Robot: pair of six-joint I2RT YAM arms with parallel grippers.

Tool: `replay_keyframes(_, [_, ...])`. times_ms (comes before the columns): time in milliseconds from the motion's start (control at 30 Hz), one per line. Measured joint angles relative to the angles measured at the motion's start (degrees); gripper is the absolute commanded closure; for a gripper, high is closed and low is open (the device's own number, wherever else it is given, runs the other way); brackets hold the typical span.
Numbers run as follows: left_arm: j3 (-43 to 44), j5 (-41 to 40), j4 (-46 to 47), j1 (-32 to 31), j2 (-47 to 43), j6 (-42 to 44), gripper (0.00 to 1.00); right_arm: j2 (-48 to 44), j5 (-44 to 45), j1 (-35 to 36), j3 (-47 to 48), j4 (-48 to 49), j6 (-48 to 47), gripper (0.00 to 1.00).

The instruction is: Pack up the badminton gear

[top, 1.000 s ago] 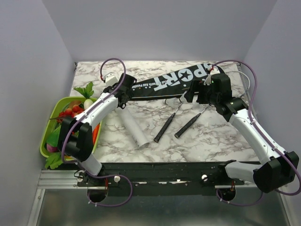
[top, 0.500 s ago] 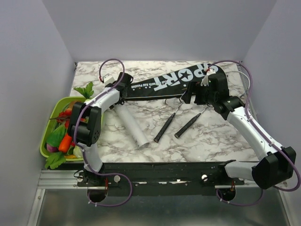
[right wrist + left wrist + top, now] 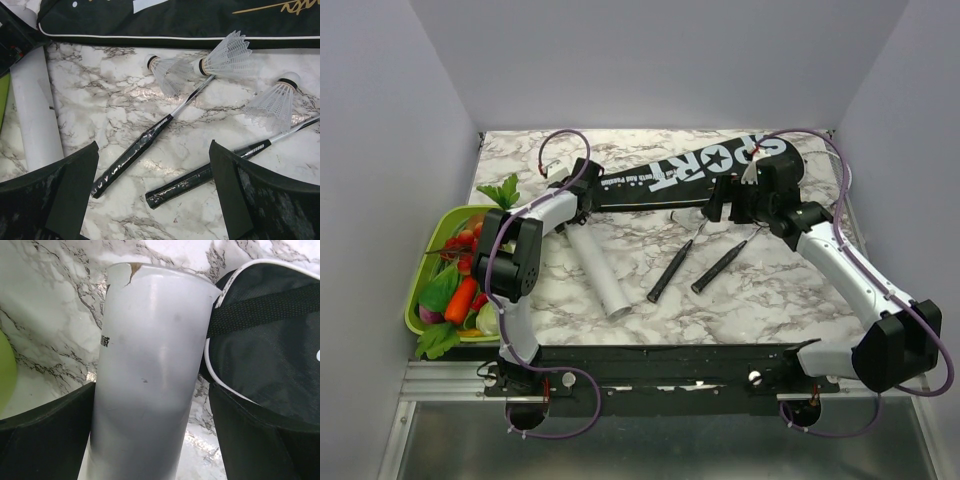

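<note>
At the left edge sat the green tray (image 3: 419, 300) of toy vegetables, no part of the job; just right of it the left arm (image 3: 545, 213) reached to the far end of a white tube (image 3: 150, 375), and the left jaws stood wide apart, one on each side of that tube without clamping it; the tube's long axis ran from that far end back toward the near edge of the tabletop (image 3: 790, 290), in line with the jaws. Just beside the tube's far end lay the narrow end of the black bag (image 3: 690, 172), which stretched rightward along the far side, lettered SPORT. Nearer than the bag lay the two rackets, the left racket (image 3: 132, 152) and the right racket (image 3: 205, 175), almost parallel, handles toward the near-left and shafts slanting up to the far-right; three shuttlecocks (image 3: 227, 50) rested around the shafts, close under the bag's edge. The right jaws hung above them, also wide apart and holding nothing; the handles lay below and between them, slanted across the gap, so the right arm (image 3: 835, 260) looked much the nearer for a racket.
</note>
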Motion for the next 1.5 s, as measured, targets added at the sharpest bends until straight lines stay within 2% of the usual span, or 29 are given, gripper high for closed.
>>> replay_keyframes(67, [-1.01, 0.37, 1.03, 0.00, 0.00, 0.33, 0.10, 0.24, -0.13, 0.04, 0.00, 0.00, 0.17, 0.00])
replay_keyframes(167, [-2.64, 0.90, 2.05, 0.00, 0.00, 0.83, 0.23, 0.44, -0.28, 0.17, 0.00, 0.02, 0.42, 0.00])
replay_keyframes(300, [-3.80, 1.81, 2.62, 0.02, -0.74, 2.10, 0.45, 0.46, -0.33, 0.42, -0.02, 0.07, 0.55, 0.00])
replay_keyframes(333, [-4.00, 2.21, 2.60, 0.04, -0.96, 2.12, 0.55, 0.46, -0.35, 0.46, -0.02, 0.07, 0.70, 0.00])
replay_keyframes(400, [-4.70, 2.47, 2.82, 0.02, -1.33, 2.45, 0.66, 0.46, -0.33, 0.66, -0.02, 0.07, 0.92, 0.00])
replay_keyframes(433, [-4.87, 2.49, 2.97, 0.02, -1.51, 2.51, 0.81, 0.44, -0.33, 0.70, -0.02, 0.07, 1.03, 0.00])
replay_keyframes(467, [-5.11, 2.51, 3.15, 0.02, -1.75, 2.67, 0.88, 0.44, -0.33, 0.76, -0.02, 0.07, 1.14, 0.00])
replay_keyframes(500, [-5.38, 2.58, 3.21, 0.02, -2.01, 2.82, 1.00, 0.44, -0.33, 0.79, -0.02, 0.07, 1.27, 0.00])
replay_keyframes(800, [-7.72, 3.93, 2.95, -0.59, -11.04, 10.16, 1.00, -0.39, -0.31, 1.16, 0.92, -2.19, 1.27, 0.00])
replay_keyframes(1100, [-3.43, 14.08, 2.25, -3.34, -23.15, 26.38, 1.00, -6.45, -0.07, 1.16, 6.29, -8.92, 0.22, 0.00])
replay_keyframes(1333, [-5.46, 24.13, 3.39, -10.25, -31.63, 38.53, 1.00, -15.32, -1.11, 1.16, 6.08, -12.92, 0.94, 0.00])
replay_keyframes(1500, [-13.55, 29.59, 4.33, -19.52, -39.39, 44.70, 1.00, -20.33, -3.74, 1.16, 3.17, -15.52, 1.95, 0.00])
